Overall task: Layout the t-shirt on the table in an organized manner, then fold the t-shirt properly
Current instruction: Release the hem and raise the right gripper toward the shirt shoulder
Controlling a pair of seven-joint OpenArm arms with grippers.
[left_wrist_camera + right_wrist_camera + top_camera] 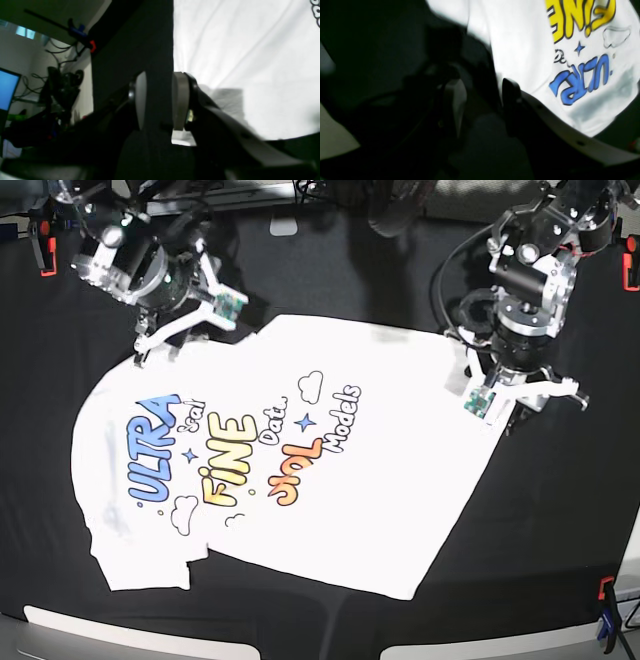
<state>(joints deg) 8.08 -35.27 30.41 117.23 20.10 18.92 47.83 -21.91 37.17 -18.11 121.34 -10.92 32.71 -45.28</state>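
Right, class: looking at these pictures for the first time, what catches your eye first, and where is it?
The white t-shirt dominates, spread print-up across the middle of the black table, its blue, yellow and orange lettering the brightest thing there. A robot arm sits at each far corner of the shirt: the right gripper open just off one corner, the left gripper open at the other.

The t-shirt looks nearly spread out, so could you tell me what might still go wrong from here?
1. The sleeve by the right hand lies tucked against the t-shirt body; a fold now would probably trap that bunch.
2. Both hands, left hand and right hand, hover open at the shirt's edge over the black table, so a low grasp might pinch the table cloth too.
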